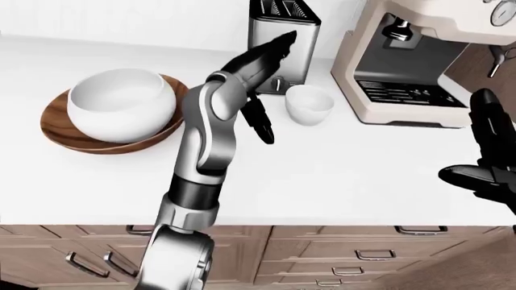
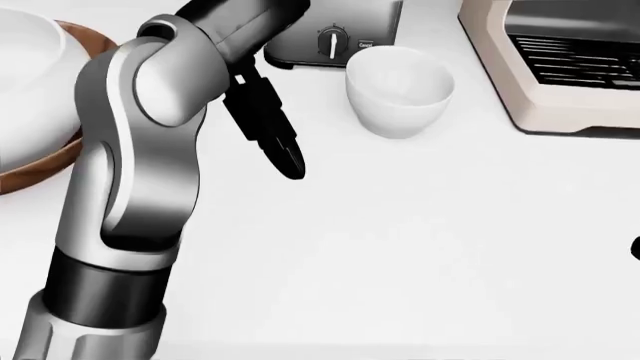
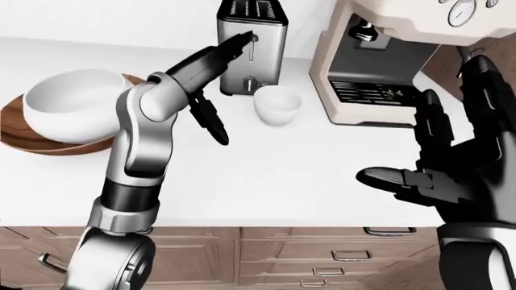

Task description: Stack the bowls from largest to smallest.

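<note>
A large white bowl (image 1: 121,104) sits inside a wider wooden bowl (image 1: 92,144) on the left of the white counter (image 1: 339,175). A small white bowl (image 1: 309,104) stands alone just below the toaster (image 1: 282,42). My left hand (image 1: 259,84) is raised between the two, its black fingers spread open; one finger (image 2: 280,146) points down just left of the small bowl without touching it. It holds nothing. My right hand (image 3: 427,139) hovers at the right over the counter edge, palm open, fingers spread, empty.
A beige coffee machine (image 1: 411,60) stands to the right of the small bowl, close to it. The toaster sits against the wall at the top. Wooden drawers (image 1: 339,260) run below the counter edge.
</note>
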Controlling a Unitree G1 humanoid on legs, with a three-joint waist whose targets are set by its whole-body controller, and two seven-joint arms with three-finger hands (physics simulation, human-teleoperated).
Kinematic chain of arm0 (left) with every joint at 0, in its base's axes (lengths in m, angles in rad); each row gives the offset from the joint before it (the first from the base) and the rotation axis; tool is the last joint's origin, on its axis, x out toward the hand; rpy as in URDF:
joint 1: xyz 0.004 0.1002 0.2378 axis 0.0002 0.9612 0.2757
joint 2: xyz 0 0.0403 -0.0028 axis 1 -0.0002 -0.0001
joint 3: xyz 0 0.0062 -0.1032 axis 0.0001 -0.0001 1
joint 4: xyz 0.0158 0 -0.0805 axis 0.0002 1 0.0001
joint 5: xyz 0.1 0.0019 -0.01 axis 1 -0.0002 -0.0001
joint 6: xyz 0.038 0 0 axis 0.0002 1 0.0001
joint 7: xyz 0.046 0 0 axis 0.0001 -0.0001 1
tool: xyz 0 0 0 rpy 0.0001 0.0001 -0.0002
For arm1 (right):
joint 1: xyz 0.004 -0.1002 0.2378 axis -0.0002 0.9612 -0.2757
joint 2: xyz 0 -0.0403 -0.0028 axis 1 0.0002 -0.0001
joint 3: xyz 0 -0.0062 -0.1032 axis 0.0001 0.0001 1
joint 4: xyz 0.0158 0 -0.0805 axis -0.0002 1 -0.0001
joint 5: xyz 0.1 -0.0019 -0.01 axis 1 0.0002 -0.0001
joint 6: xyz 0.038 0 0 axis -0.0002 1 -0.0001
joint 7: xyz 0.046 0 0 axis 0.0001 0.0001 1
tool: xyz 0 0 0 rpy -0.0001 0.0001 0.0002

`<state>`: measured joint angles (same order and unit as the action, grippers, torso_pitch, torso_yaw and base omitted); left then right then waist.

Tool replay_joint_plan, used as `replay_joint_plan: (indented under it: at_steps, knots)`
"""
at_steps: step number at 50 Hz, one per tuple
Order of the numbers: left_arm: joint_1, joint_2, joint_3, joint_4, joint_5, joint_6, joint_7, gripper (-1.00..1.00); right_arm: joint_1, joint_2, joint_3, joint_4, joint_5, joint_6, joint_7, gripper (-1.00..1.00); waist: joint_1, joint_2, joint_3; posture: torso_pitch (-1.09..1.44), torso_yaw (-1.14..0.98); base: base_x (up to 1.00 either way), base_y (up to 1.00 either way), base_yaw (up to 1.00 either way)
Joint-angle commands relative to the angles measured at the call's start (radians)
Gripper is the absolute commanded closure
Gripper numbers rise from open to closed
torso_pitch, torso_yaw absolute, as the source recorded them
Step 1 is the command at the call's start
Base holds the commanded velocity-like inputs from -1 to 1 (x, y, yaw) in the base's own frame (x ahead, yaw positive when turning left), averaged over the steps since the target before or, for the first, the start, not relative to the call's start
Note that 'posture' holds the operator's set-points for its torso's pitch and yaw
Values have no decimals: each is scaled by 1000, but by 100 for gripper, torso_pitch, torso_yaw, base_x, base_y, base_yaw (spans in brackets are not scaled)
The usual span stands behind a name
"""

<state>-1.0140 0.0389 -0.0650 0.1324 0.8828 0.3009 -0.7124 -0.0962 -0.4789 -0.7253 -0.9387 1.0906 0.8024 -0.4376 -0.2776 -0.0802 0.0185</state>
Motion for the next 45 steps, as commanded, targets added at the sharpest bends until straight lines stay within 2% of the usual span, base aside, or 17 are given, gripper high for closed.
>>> replay_joint_plan:
  at_steps: [1,27,40,45]
  knots:
    - [-37,3,6,-39,1,-12,12,-100,-15,-17,-15,-16,-1,-25,0,-100,-7,-4,-23,0,-33,0,0,0]
    - [-12,-6,-1,-53,16,-22,10,-100,-26,-43,-14,-17,35,-28,-34,-100,-167,-16,-42,0,-46,0,0,0]
    - [-4,-17,-1,-44,20,-26,20,-100,-19,-41,-18,-24,42,-27,-40,-100,-224,-14,-52,0,-49,0,0,0]
    - [-2,-22,-1,-48,15,-21,25,-100,-18,-26,-3,-9,4,-39,-9,-100,-236,-12,-54,0,-48,0,0,0]
